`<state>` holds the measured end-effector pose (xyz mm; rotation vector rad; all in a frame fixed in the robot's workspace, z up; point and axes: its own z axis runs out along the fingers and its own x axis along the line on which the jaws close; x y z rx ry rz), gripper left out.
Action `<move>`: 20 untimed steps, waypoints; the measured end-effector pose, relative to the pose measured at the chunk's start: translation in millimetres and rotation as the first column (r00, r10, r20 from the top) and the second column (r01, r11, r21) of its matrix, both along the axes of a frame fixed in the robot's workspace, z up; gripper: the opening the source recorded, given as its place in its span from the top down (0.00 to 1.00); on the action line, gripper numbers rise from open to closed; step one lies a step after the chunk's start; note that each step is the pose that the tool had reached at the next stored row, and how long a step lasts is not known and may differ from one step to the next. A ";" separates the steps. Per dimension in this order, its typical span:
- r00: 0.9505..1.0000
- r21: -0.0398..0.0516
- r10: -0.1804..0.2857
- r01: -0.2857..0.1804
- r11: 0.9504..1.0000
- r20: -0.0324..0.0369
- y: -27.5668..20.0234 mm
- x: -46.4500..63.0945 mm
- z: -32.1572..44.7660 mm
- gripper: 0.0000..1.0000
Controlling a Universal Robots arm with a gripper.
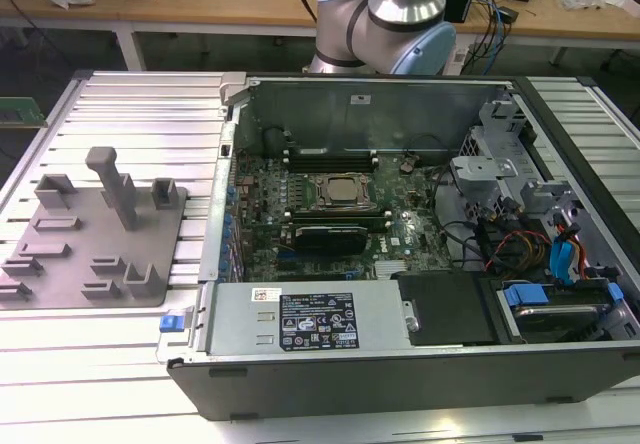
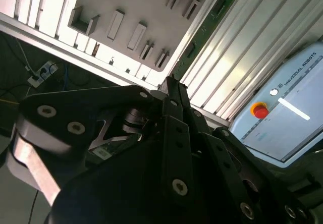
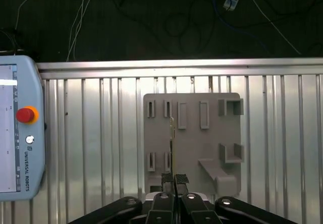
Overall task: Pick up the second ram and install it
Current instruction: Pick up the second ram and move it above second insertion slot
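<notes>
Right now your gripper (image 3: 174, 177) has its fingers pressed together on the second ram (image 2: 214, 17). In the second wrist view you see the ram as a green stick jutting out from the fingertips. In the first wrist view it shows edge-on, as a thin strip over the grey fixture plate (image 3: 202, 148). That plate lies on the slatted metal table (image 3: 282, 148), with the teach pendant (image 3: 17, 133) well apart from it on the same table. In the exterior view, you'll find the plate toward the left of the frame, just beside the open computer case (image 1: 400, 389).
</notes>
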<state>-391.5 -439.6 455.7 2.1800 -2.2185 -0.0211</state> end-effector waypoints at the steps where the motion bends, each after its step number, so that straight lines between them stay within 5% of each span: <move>1: 1.000 0.000 0.000 0.000 1.000 0.000 0.0 4.0 0.0 0.91; 11: 1.000 0.000 0.000 0.000 1.000 0.000 0.0 30.7 -0.1 0.91; 20: 1.000 0.000 0.000 0.000 1.000 0.000 0.0 67.1 0.0 0.91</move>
